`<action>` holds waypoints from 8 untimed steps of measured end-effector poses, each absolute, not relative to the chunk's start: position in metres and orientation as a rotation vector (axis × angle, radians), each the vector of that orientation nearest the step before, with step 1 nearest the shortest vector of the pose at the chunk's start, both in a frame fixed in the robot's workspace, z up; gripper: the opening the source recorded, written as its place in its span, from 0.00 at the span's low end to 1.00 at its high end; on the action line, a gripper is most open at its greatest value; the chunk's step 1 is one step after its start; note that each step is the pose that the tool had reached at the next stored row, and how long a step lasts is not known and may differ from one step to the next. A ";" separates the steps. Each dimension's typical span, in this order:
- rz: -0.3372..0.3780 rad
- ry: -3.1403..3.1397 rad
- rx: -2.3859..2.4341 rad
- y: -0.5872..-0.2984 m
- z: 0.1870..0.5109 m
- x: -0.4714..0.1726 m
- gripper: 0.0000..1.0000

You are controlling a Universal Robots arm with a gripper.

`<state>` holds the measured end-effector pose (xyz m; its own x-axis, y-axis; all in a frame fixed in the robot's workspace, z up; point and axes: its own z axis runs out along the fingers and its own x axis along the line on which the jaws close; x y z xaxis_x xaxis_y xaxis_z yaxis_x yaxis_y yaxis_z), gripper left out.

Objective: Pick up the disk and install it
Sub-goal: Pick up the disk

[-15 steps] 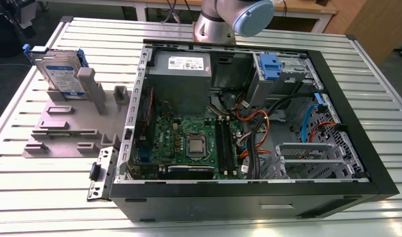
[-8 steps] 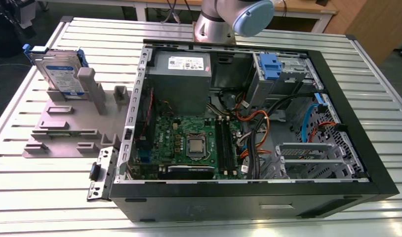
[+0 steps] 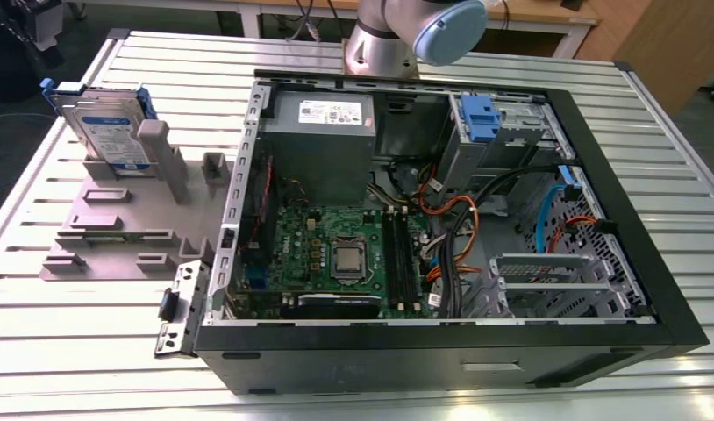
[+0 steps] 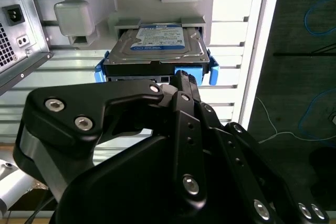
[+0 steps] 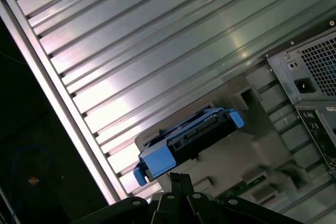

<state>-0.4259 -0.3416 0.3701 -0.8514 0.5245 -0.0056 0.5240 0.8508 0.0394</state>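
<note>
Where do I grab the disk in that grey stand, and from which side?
I'd pinch the disk across its broad faces near the free top edge, coming down from above: it stands on edge in the grey stand, which holds its lower end.

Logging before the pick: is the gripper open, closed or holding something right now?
Gripper: closed, holding nothing; the disk is not gripped.

Arm (image 3: 387, 44) cut off at exterior view's top edge; disk (image 4: 157, 40) front edge partly behind tool (image 4: 181, 81) in second wrist view.
</note>
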 end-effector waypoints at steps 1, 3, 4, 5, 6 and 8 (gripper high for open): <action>0.057 3.006 0.854 -0.342 0.370 -0.426 0.11; 0.057 3.005 0.859 -0.342 0.370 -0.426 0.11; 0.057 3.004 0.861 -0.342 0.370 -0.426 0.11; 0.057 3.003 0.864 -0.342 0.370 -0.426 0.11; 0.057 3.002 0.867 -0.342 0.370 -0.426 0.11; 0.057 3.000 0.875 -0.342 0.370 -0.426 0.11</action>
<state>-0.4259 -0.3416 0.3701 -0.8430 0.5378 -0.0056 0.5372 0.8425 0.0394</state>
